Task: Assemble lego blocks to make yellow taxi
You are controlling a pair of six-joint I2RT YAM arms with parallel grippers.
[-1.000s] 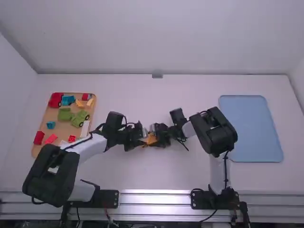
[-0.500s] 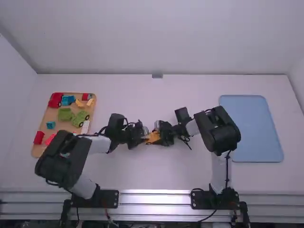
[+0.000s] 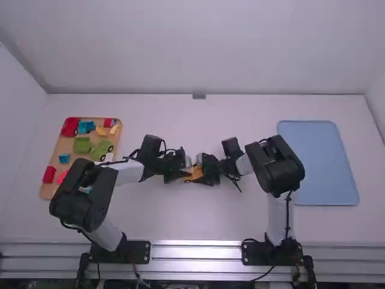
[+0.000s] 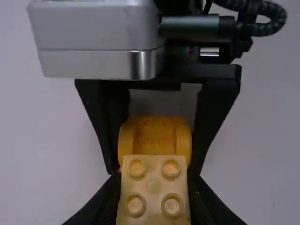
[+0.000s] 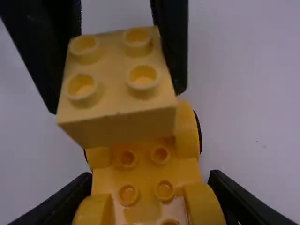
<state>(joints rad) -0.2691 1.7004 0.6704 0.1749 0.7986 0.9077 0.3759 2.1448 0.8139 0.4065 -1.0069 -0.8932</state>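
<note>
High view: left gripper (image 3: pixel 183 173) and right gripper (image 3: pixel 204 171) face each other near the middle of the white table (image 3: pixel 198 220), yellow pieces between them.
Left gripper: clamped on the square yellow block (image 4: pixel 153 186), a finger on either side.
Right gripper: part open around the yellow wheeled base (image 5: pixel 144 176), not yet gripping it.
Square block: two-by-two round studs on top, flat faces, crisp edges, smooth pale plastic; it sits over one end of the base in the right wrist view. Whether they touch, I cannot tell.
Wheeled base: deeper yellow, studded along the middle, rounded fenders at the corners, dark wheel (image 5: pixel 199 133) at one side.
Writing: small raised marks on the block's studs (image 4: pixel 171 205), too small to read.
Brown tray: at the left arm's side, the tray (image 3: pixel 46 192) bears a red wheeled piece (image 3: pixel 69 126), green blocks (image 3: pixel 82 144), blue blocks (image 3: pixel 86 127) and small yellow pieces (image 3: pixel 100 130).
Blue tray: a smooth, flat rectangle with rounded corners (image 3: pixel 319 162), at the right arm's side.
</note>
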